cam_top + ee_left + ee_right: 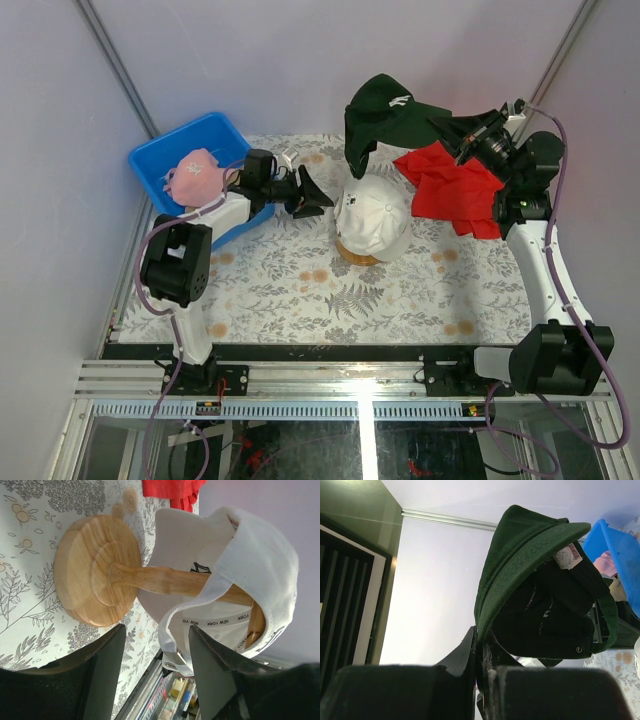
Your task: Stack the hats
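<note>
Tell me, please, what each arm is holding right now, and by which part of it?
The right gripper is shut on the dark green cap, pinching it by the edge of its brim. The left gripper holds nothing; its fingers are open.

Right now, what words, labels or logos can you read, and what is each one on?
"NEW YORK": repeated on the inner band of the white cap, upside down in the left wrist view.
Dark mark inside the same cap, partly behind the wooden stand: unreadable.
Tag inside the dark green cap: reddish print, too small to read.
</note>
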Robot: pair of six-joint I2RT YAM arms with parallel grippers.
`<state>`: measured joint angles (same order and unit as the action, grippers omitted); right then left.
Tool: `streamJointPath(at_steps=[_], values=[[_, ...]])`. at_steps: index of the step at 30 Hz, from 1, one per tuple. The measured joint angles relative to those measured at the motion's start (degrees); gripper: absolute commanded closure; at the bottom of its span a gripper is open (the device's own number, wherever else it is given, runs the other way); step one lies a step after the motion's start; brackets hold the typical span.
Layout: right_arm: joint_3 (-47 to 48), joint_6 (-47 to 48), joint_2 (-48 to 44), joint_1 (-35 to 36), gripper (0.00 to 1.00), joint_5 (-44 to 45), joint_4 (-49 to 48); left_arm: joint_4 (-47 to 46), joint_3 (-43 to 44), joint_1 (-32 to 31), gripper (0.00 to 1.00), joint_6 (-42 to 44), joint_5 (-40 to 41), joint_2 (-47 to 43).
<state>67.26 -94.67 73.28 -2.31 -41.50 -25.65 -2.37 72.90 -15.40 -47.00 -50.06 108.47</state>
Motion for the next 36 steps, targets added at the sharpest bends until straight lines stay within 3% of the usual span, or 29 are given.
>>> streamJointPath(at_steps=[14, 16, 21, 24, 36], values=[[-1.92, -0.92, 0.85, 0.0, 1.0, -0.15, -2.21, 1.36, 2.86, -3.37, 0.48, 1.77, -0.04, 2.6], [-2.47, -0.98, 0.85, 0.0, 1.0, -0.17, -2.34, 1.33, 3.69, -3.87, 0.54, 1.75, 0.02, 3.54], [-2.95, -1.14, 0.98, 0.0, 1.0, -0.83, -2.64, 1.51, 4.55, -5.27, 0.82, 1.14, 0.79, 5.55], [-2.95, -1.14, 1.4, 0.0, 1.0, -1.79, -3.85, 1.46, 4.52, -5.6, 0.91, 0.17, 1.53, 6.29], [-4.44, -1.36, 6.4, 1.77, 1.0, -5.84, -12.83, 0.87, -2.32, -5.77, 0.97, -0.52, 2.49, 6.38]])
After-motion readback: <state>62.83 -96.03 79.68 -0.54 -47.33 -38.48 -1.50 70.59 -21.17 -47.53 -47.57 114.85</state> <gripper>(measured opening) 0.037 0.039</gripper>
